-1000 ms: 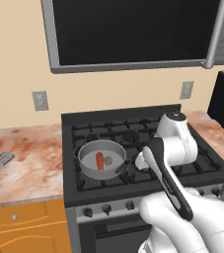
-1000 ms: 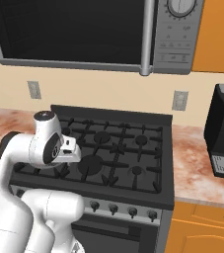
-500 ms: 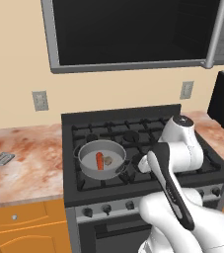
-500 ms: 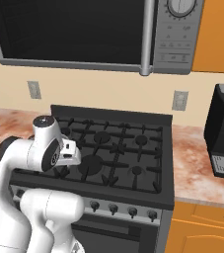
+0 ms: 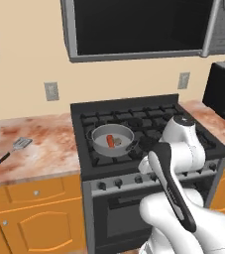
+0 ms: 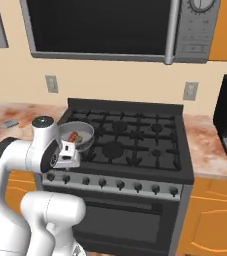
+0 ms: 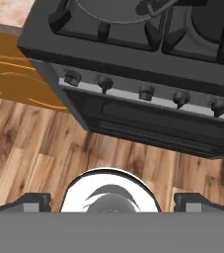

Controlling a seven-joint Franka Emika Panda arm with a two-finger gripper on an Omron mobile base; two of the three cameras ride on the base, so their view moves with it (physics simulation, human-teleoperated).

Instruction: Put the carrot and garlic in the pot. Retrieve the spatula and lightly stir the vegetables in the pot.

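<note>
a simulated kitchen: a black gas stove [image 5: 148, 129] under a microwave [image 5: 143, 27], flanked by a marbled table [image 5: 34, 144] on orange cabinets. the pot [image 5: 112, 140] sits on the front-left burner, its short dark handle toward the middle of the stove. inside it lie the carrot [image 5: 110, 141] and, just beside it, the garlic [image 5: 118, 142]; with both vegetables in the pot, the first half of the task appears done.

the spatula [image 5: 14, 150] lies flat on the table, well apart from the pot to its left, blade toward the wall and thin dark handle toward the table's front edge. it looks untouched, so fetching it is judged the step in hand.

the gripper [image 7: 111, 200] hangs in front of the stove and looks down past the knob row [image 7: 145, 93] at the wooden floor [image 7: 44, 158]. its jaws stand spread wide and hold nothing. in the hand view the rim of the pot sits at the top edge, up on the stove and beyond the fingertips [image 7: 32, 201].

the spatula is far to the gripper's left and at table height, so the hand would likely have to rise and travel left along the table, probably with the base, before any grasp of the handle.
</note>
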